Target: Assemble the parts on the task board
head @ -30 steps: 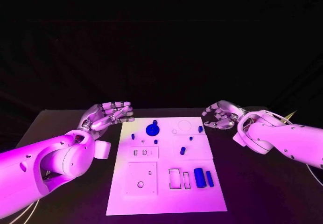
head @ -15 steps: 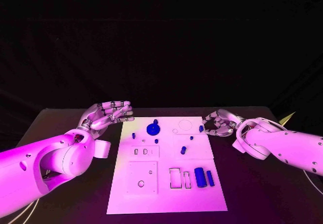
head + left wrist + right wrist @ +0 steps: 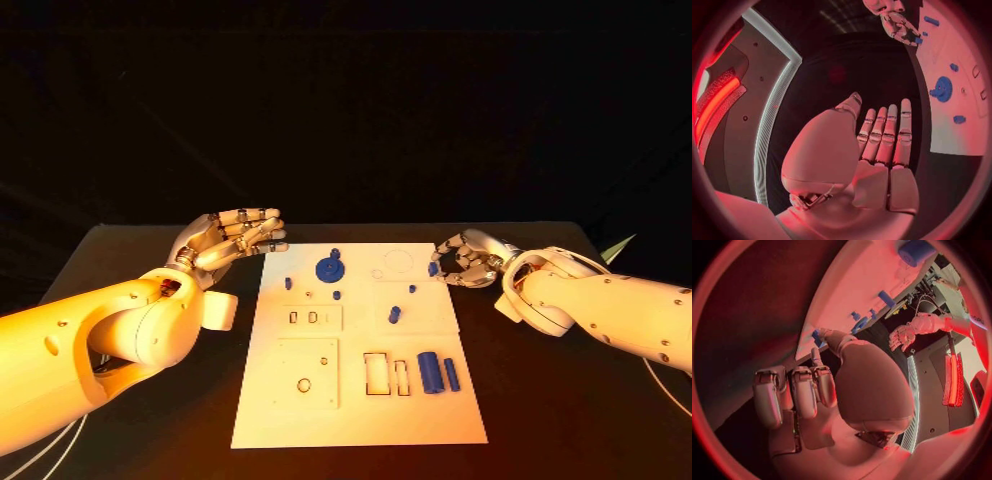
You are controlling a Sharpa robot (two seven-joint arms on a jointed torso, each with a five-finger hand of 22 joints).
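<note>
The white task board (image 3: 361,410) lies in the middle of the black table. Blue parts stand on it: a round disc (image 3: 329,269) at the far end, several small pegs, and two cylinders (image 3: 437,373) by the rectangular slots. A small peg (image 3: 433,268) stands at the far right edge. My right hand (image 3: 464,258) hovers right beside it, fingers loosely curled and thumb reaching toward the peg (image 3: 817,337); whether they touch it I cannot tell. My left hand (image 3: 231,240) is raised off the board's far left corner, holding nothing, its fingers (image 3: 886,135) together.
Black table surrounds the board (image 3: 942,125) on every side. The left forearm (image 3: 101,340) lies along the board's left side, the right forearm (image 3: 606,305) along its right. The disc (image 3: 942,89) and my right hand (image 3: 895,22) show from the left wrist.
My right hand has moved in from the right and down to the far right peg. The left hand has stayed where it was.
</note>
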